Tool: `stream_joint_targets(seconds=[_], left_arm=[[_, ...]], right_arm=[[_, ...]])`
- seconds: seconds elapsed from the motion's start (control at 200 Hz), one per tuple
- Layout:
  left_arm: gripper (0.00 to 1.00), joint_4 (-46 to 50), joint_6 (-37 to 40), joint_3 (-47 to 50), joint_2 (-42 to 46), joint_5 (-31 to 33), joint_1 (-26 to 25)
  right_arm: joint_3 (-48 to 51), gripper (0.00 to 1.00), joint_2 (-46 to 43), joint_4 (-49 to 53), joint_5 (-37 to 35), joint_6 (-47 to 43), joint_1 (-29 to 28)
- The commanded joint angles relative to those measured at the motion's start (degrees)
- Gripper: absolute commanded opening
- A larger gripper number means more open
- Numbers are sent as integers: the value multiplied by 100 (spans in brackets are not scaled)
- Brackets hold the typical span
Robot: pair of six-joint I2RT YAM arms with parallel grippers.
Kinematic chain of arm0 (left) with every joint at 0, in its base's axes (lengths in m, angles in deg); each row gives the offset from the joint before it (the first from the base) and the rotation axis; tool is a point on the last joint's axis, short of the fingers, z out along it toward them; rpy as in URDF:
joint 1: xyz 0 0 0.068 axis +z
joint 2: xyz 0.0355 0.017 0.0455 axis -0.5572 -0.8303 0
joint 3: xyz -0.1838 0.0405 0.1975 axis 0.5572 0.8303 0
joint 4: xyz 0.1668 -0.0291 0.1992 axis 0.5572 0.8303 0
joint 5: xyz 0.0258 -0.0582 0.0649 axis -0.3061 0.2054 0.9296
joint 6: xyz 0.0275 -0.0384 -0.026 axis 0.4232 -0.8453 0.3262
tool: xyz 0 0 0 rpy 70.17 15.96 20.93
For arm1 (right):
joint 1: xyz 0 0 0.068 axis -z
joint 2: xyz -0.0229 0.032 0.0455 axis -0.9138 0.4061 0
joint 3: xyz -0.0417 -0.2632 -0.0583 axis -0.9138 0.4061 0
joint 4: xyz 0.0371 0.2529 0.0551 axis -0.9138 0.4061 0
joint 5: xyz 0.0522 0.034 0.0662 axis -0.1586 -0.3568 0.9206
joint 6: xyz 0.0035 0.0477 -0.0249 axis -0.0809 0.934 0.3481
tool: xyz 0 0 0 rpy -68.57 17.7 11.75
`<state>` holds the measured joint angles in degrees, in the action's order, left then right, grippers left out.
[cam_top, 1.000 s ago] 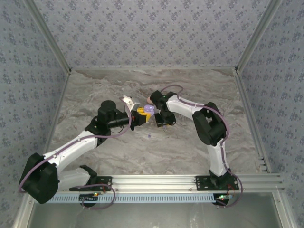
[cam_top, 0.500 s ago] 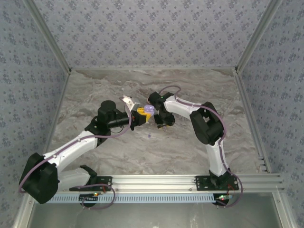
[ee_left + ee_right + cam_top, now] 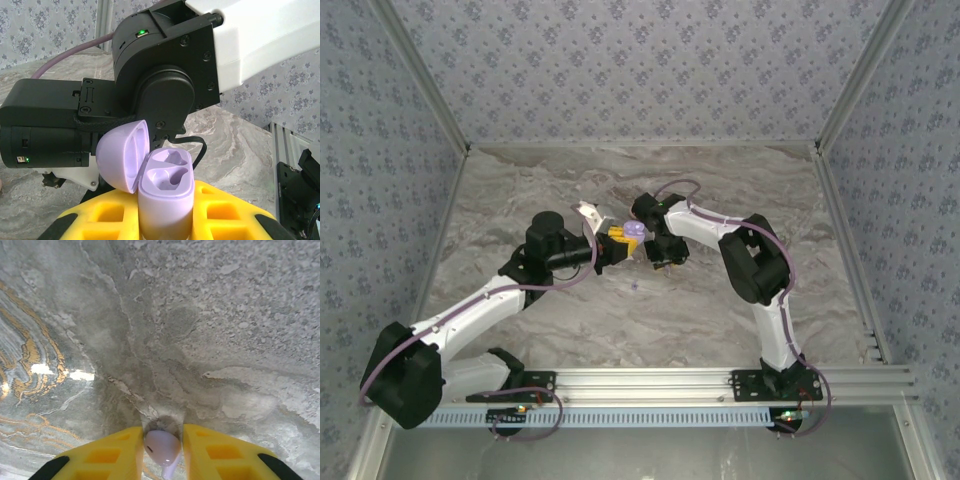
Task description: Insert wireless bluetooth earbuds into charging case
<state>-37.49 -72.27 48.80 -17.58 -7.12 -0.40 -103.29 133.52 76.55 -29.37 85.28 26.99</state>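
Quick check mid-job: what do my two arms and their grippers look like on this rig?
The left arm and right arm share one build: white link shells between bulky black joint housings, each trailed by a lilac cable. The left gripper and right gripper have yellow fingers moulded with square pockets. A green light glows on the right arm's black wrist.

Over that last second the right arm [image 3: 753,266] swung its elbow a touch toward 9 o'clock in the top view. The right gripper [image 3: 661,252], pinching an earbud [image 3: 162,447], stayed in place, lower than the open charging case [image 3: 633,231] clamped in the left gripper [image 3: 616,240]. The purple cable loop [image 3: 680,184] over its wrist drifted toward 9 o'clock too. Nearly all of that came in the first half second; after it, barely a twitch
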Motion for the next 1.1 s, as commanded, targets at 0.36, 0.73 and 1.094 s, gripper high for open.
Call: stream_joint_targets(seconds=[0.36,0.73,1.094], left_arm=[[21,-9,49,-39,127,-85,-37],[21,47,68,-29,176,-61,-37],[21,58,68,-26,228,-65,-44]], right_arm=[[55,26,-78,-134,30,-277,-15],[186,28,-221,222,-42,-1590,-21],[151,44,-263,33,329,-465,29]])
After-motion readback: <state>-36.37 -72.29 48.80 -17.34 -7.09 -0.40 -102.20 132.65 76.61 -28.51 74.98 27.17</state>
